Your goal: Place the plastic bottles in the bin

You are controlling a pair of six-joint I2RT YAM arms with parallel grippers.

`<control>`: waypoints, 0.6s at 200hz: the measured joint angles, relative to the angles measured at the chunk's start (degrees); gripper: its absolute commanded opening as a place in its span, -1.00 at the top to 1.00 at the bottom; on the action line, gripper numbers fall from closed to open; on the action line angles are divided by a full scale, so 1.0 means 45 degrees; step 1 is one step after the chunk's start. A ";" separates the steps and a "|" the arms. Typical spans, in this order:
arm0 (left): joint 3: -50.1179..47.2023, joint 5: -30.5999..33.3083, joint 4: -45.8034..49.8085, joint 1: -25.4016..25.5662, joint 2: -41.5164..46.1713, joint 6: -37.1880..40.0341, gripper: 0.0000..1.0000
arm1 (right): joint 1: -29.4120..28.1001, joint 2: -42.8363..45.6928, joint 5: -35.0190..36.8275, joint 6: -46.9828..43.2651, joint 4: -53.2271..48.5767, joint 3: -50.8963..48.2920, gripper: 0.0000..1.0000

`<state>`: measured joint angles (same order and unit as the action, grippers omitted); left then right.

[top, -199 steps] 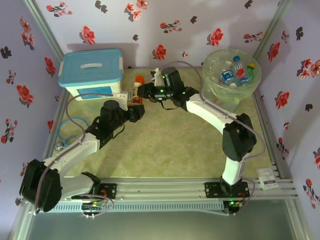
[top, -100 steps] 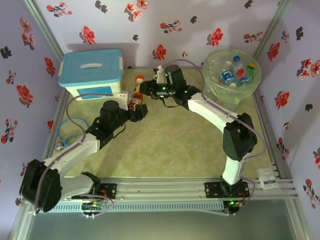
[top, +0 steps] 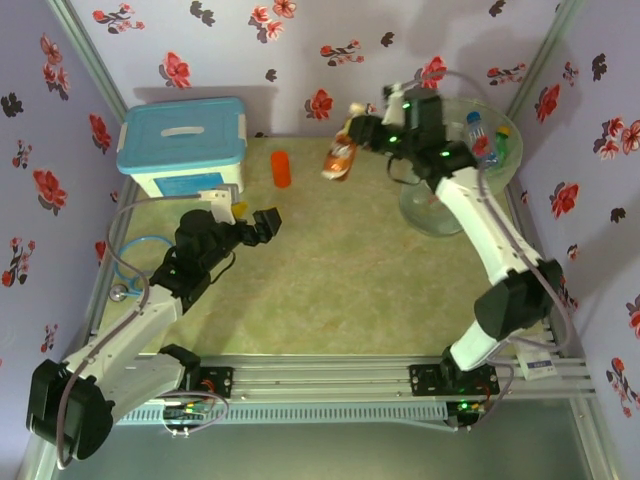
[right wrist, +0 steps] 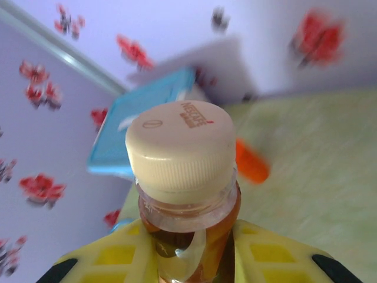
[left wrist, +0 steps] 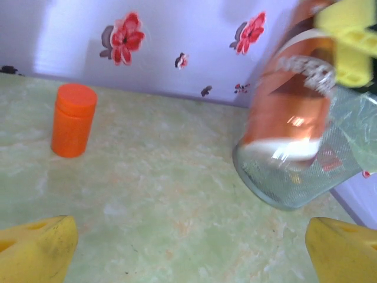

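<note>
The right gripper [top: 356, 128] is clenched on the neck of a tea-coloured bottle [top: 341, 156], holding it in the air at the far side, just left of the bin [top: 428, 208]. The left gripper [top: 262, 222] hangs spread wide and empty over the left of the table, on the near side of an orange bottle [top: 282, 168] standing by the far wall.

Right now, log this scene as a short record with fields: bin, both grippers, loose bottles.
bin: round translucent pale-green plastic bucket, several bottles inside
left gripper: open, empty
right gripper: shut on clear plastic bottle of amber drink, cream cap, held off the table near the bin
loose on table: small orange plastic bottle, near the back wall
</note>
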<state>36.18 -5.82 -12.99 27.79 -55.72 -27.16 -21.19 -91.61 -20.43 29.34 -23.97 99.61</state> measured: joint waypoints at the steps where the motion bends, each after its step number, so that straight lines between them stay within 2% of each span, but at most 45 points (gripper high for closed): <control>1: -0.0024 0.0005 0.0000 -0.0010 0.0005 0.0000 -0.99 | 0.0078 0.0063 0.0087 -0.0068 -0.0063 0.0078 0.55; 47: -0.0573 0.0049 0.0228 -0.0272 -0.0646 -0.0010 -0.99 | 0.2283 0.2006 0.2555 -0.1783 -0.1399 0.1889 0.55; 81: -0.0573 0.0044 0.0321 -0.0437 -0.1059 0.0010 -1.00 | 0.2822 0.2370 0.4435 -0.2827 -0.2249 0.2045 0.54; 120: -0.0568 0.0039 0.0330 -0.0627 -0.1073 0.0010 -0.99 | 0.3279 0.1904 0.5124 -0.3463 -0.3230 0.2030 0.55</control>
<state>33.63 -5.65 -11.51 24.97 -60.55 -27.11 -6.44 -83.05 2.63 13.76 -38.50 108.75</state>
